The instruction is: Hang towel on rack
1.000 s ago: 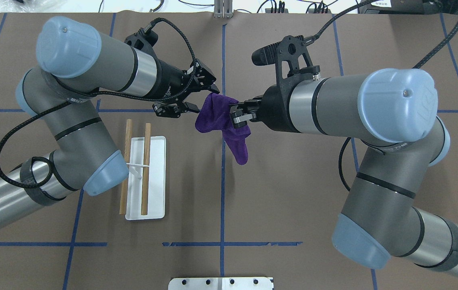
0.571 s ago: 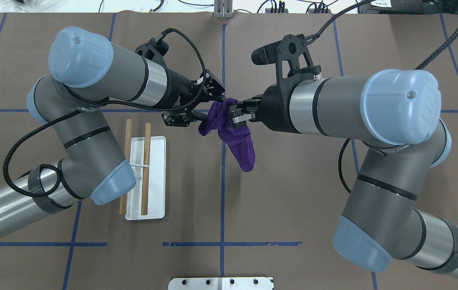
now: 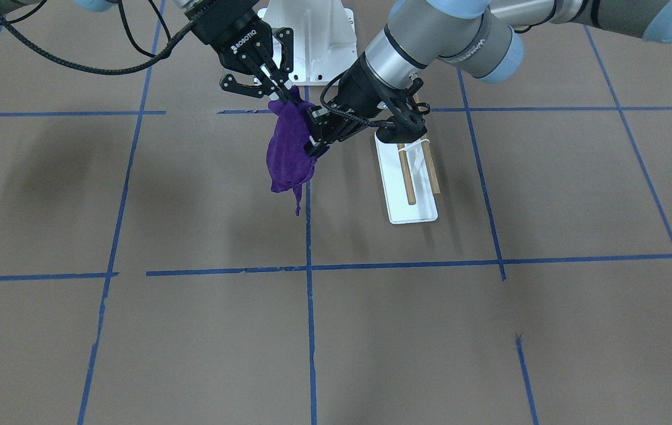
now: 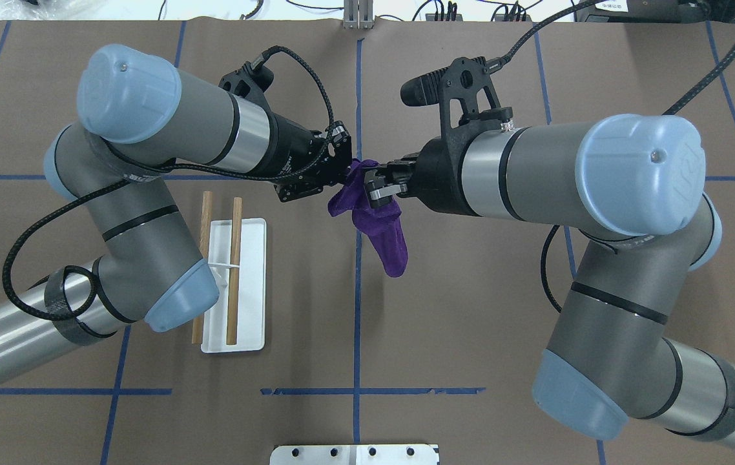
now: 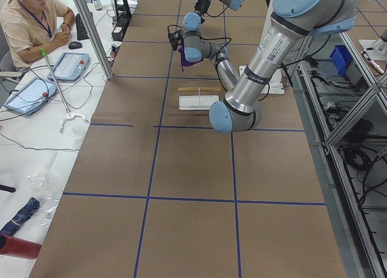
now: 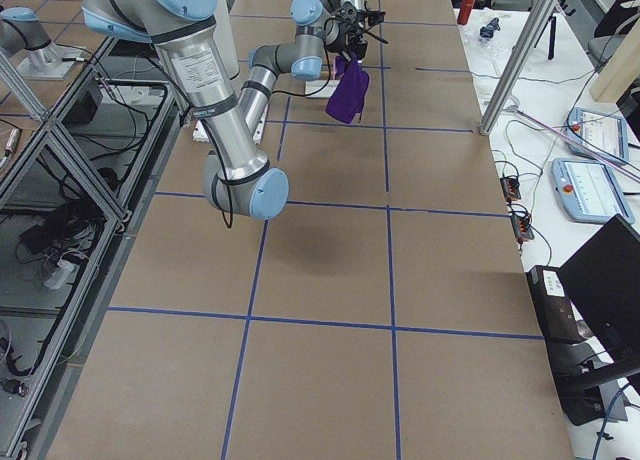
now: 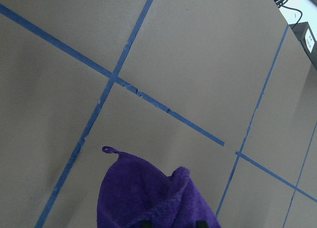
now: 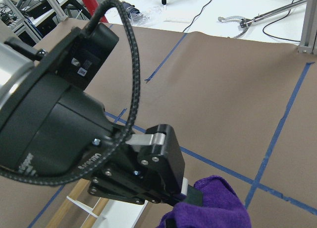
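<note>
**Towel pinched by the right arm, left closing on it, rack bare**

Front-facing view: the purple towel [image 3: 287, 154] hangs bunched above the surface [image 3: 194, 206], well apart from the rack [image 3: 409, 180]. The right end effector [image 3: 280, 97] is clamped on its top. The left end effector [image 3: 316, 137] is closing on a fold just beside that grip.

Overhead: the two end effectors meet almost tip to tip over the centre tape line [image 4: 357, 323], and the towel's loose tail dangles below them. The rack's dowels [image 4: 234, 303] carry nothing, and the left arm [image 4: 141, 226] overhangs one end of them.

Side views: the towel hangs free of the surface; the grips are too small to judge.

Left wrist: purple cloth fills the bottom edge, with a small loop [image 7: 106, 149] sticking out.

Right wrist: the left fingers are still closing onto the cloth.

Risks, as I judge them: both grips sit close together on a wad. If one lets go on a thin fold, the towel could slip and drop. If carried bunched, it may sit on one dowel instead of draping. The left arm, swinging low, could knock the rack.
</note>
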Robot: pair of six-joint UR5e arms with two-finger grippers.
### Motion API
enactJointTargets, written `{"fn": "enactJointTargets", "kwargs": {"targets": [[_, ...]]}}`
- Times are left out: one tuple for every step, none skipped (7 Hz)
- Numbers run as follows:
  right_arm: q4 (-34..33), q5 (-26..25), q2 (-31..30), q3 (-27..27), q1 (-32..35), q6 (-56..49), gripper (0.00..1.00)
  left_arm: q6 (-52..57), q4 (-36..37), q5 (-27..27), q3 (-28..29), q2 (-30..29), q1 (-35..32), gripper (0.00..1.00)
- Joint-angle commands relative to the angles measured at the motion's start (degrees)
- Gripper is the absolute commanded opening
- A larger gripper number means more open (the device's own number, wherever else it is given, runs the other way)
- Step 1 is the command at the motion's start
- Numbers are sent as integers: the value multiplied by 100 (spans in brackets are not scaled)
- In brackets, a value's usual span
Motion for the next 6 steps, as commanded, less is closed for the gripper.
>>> {"fn": "enactJointTargets", "kwargs": {"targets": [[0,7,11,-4,-5,-9,0,14,5,9,-26,10,0,0],[-35,77,-6,-22,-22,-35,0,58,5,35,-44,45,0,0],[-114,113,-85,-30,-40,-35,99,102,5,44,-52,80,-17,0],[-558,600,-94,-31,91,-70,100,111,5,44,-87,133,-43,0],[-676,1040,-199,-31,396,-70,100,119,5,44,-262,238,-61,0],[-686,1514,-522,13,661,-88,100,337,13,27,-533,465,-87,0]]}}
